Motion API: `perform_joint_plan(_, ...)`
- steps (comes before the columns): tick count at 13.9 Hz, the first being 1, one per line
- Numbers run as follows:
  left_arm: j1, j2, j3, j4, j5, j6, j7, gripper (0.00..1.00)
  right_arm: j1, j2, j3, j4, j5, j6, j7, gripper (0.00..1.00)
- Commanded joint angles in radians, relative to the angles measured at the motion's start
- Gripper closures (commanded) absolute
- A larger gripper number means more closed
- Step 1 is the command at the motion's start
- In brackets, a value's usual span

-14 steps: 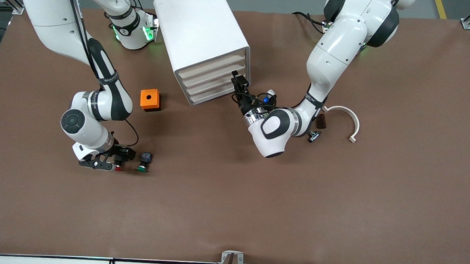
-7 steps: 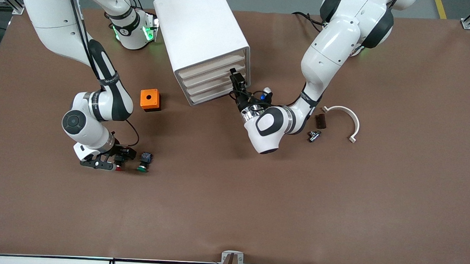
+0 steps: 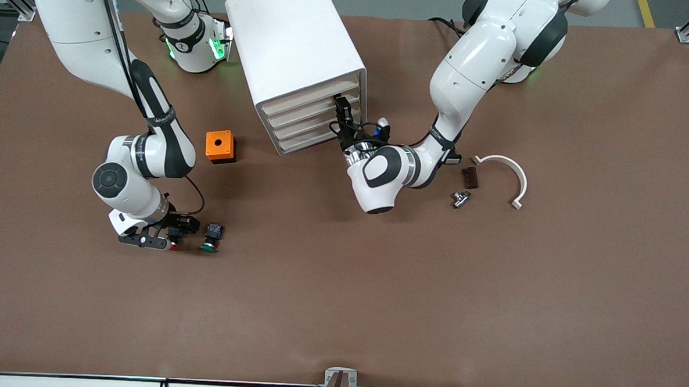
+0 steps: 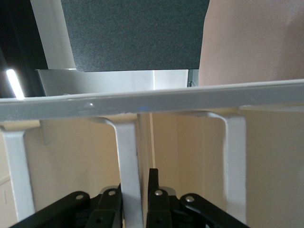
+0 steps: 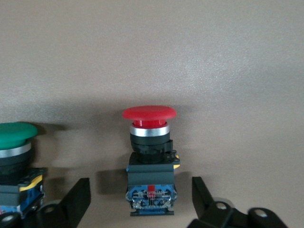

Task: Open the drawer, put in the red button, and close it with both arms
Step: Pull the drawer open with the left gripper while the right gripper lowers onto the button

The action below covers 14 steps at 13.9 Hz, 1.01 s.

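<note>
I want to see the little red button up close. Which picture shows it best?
The right wrist view: the small push button with the round red cap on its black-and-blue body fills the middle, between the right gripper's open jaws. In the front view it is just a red speck under that gripper. The left wrist view does not show it.

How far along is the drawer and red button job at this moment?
Early. Nothing is finished: all four drawers in the cabinet look shut. In hand: the left claw straddles a white handle bar of a drawer, and the open right claw is around the red button on the table, beside the green button. Left: pull the drawer open, grip the button, place it inside, close.
</note>
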Motion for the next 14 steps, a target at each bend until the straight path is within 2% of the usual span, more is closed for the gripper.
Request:
perform_joint_plan(1,0.008,-0.001,-0.001,0.000,-0.007,0.007,-0.047,0.93,-0.006,-0.003,0.000,-0.009,-0.002,0.000,-0.003,0.18)
perform_joint_plan(3,0.028,-0.003,-0.001,0.001,-0.008,0.007,-0.044,0.94,-0.003,-0.003,0.001,-0.009,-0.002,0.000,-0.004,0.28)
perform_joint_plan(5,0.054,-0.004,-0.001,0.006,-0.019,0.007,-0.046,0.94,-0.003,-0.003,0.001,-0.008,-0.002,-0.003,-0.004,0.44)
perform_joint_plan(9,0.136,-0.006,-0.001,0.012,-0.022,0.007,-0.047,0.93,-0.002,-0.003,0.001,-0.008,-0.002,-0.003,0.006,0.87)
perform_joint_plan(10,0.155,-0.006,-0.001,0.013,-0.022,0.008,-0.047,0.92,-0.002,-0.003,0.001,-0.006,-0.002,-0.003,0.008,0.95)
perform_joint_plan(14,0.227,-0.006,-0.001,0.023,-0.022,0.010,-0.041,0.92,-0.006,-0.006,0.001,0.000,-0.002,-0.004,0.008,0.97)
